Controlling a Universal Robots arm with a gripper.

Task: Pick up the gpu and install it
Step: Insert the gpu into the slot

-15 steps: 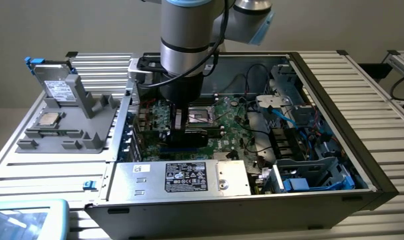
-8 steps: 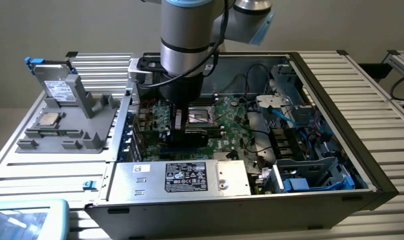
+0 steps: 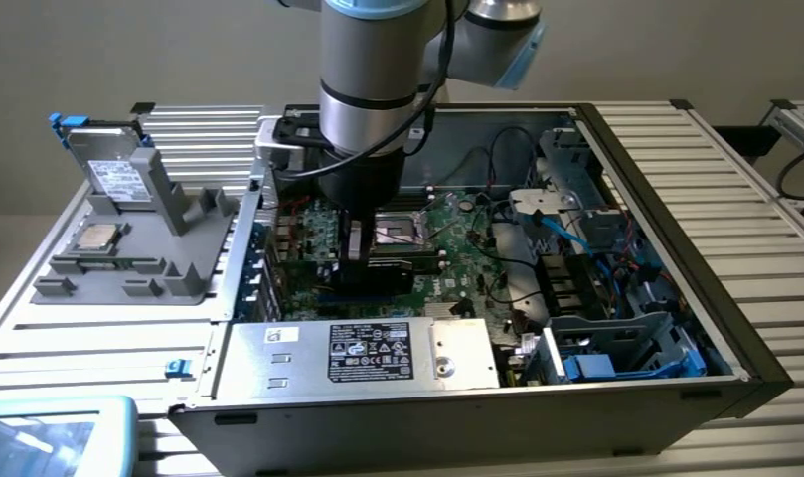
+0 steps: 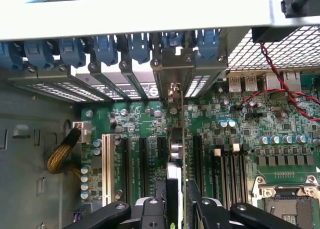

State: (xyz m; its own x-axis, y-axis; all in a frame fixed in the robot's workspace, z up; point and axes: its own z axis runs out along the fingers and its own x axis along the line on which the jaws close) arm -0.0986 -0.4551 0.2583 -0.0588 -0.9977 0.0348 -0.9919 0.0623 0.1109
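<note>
One card, the gpu (image 4: 176,149), is sitting on edge between the fingers of my claw (image 4: 179,204), which is clamping its two faces at a middling width. I am holding it upright so its lower edge is facing the motherboard (image 4: 250,129) directly beneath the claw, in line with the long black slots (image 4: 197,159) flanking it. Its metal end is pointing ahead of the claw toward the row of blue latches (image 4: 105,46), where I judge the bracket belongs. Whether the edge is touching a slot yet, I cannot tell.
</note>
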